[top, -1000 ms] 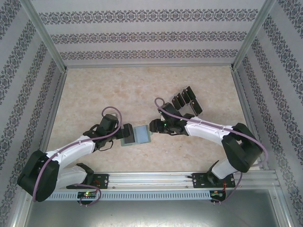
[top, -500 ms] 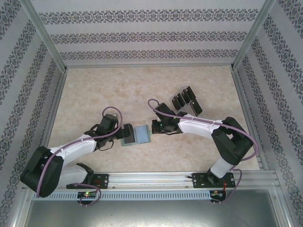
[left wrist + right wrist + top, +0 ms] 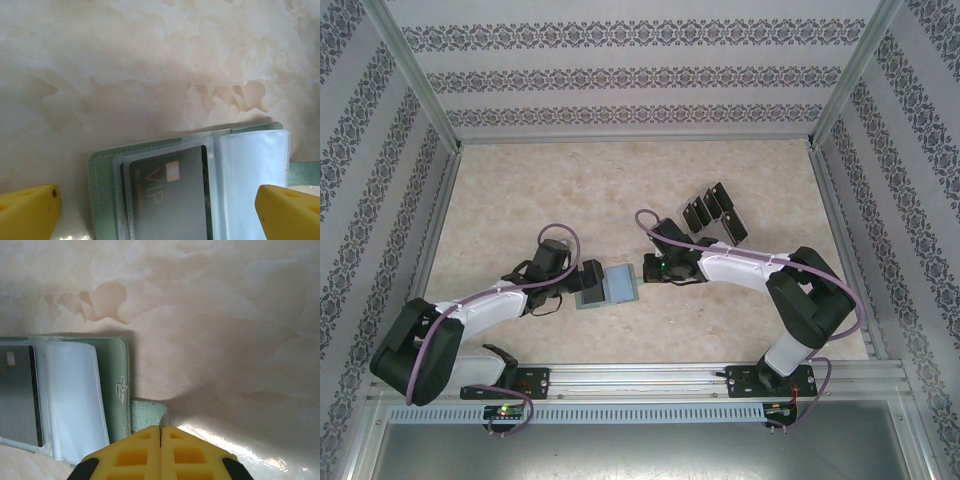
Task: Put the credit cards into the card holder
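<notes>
Card holder point(image 3: 608, 284) lies open flat mid-tabletop point(image 3: 570, 190), between the two arms. One dark card marked VIP point(image 3: 170, 200) already sits in a clear sleeve on its left half. The rest of the credit cards point(image 3: 718, 205) stand well apart, far right.

Left jaws: spread wide, one yellow tip each side of the holder, gripping nothing. Right jaws: tips pressed together at the holder's small closing tab point(image 3: 147, 414).

Risks, as I judge them:
- Any tug or nudge from the right jaws at the tab could drag the holder or flip its right flap shut, since nothing else pins it.
- If the left jaws close where they are, they'd squeeze sleeves + VIP card and could buckle them or push the card out.
- Neither arm carries a card, and the right one must let go to fetch one, so the holder may shift.

Hard to tell:
- Tab end runs under the right tips; pinched or just touched, can't say.
- Holder's near edge is cut off in the left wrist view.
- Glare on the empty sleeves hides their slot openings.
- Far-right card count is unclear from above.
</notes>
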Tool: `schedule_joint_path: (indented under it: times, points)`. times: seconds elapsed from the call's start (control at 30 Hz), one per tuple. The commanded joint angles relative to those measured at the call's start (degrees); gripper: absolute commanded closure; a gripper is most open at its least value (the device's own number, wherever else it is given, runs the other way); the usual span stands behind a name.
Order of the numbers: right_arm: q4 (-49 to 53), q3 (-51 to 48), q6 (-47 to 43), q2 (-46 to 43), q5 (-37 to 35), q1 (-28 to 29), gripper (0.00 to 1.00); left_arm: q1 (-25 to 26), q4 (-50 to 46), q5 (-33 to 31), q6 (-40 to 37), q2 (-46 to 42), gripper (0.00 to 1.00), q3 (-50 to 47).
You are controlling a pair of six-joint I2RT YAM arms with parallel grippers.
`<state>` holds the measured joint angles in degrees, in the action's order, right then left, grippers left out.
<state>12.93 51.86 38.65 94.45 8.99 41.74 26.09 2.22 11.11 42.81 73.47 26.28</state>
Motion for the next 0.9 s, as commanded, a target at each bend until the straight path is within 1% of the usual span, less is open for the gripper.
schedule_joint_path:
  times: [0.0,0.13,0.33,0.53,0.6,0.63,0.73,0.8,0.87]
  points:
    - [-1.6,-1.3,0.3,-0.6,1.5,-0.6,1.00,2.0,9.9,8.5,2.1,0.6,0.00,3.8]
    - [-2.4,-1.6,0.5,-0.5,2.1,-0.8,1.00,3.3,9.2,8.1,3.0,-0.3,0.00,5.4]
    - [-4.1,-2.8,0.9,-0.5,2.9,-1.3,1.00,6.1,11.2,7.2,5.1,0.0,0.00,7.1]
    - [-5.3,-4.3,1.2,-1.2,3.4,-2.1,1.00,10.5,13.3,5.5,5.9,5.1,0.00,11.1]
    - [-5.5,-5.0,1.5,-2.1,3.4,-2.6,0.99,11.8,15.8,5.3,7.1,7.7,0.00,11.8]
    - [-5.6,-5.5,1.7,-2.7,3.3,-2.9,0.87,12.5,16.9,5.2,7.6,9.1,0.00,12.3]
    - [-5.5,-7.3,2.3,-5.1,3.1,-3.7,0.71,14.6,20.2,3.9,9.0,13.3,0.00,13.3]
    - [-5.4,-8.5,2.8,-7.1,3.1,-4.3,0.64,15.5,22.3,2.6,10.0,15.4,0.00,13.3]
    - [-5.0,-9.8,3.3,-9.5,3.2,-4.5,0.62,15.6,24.0,1.8,11.2,17.1,0.00,13.2]
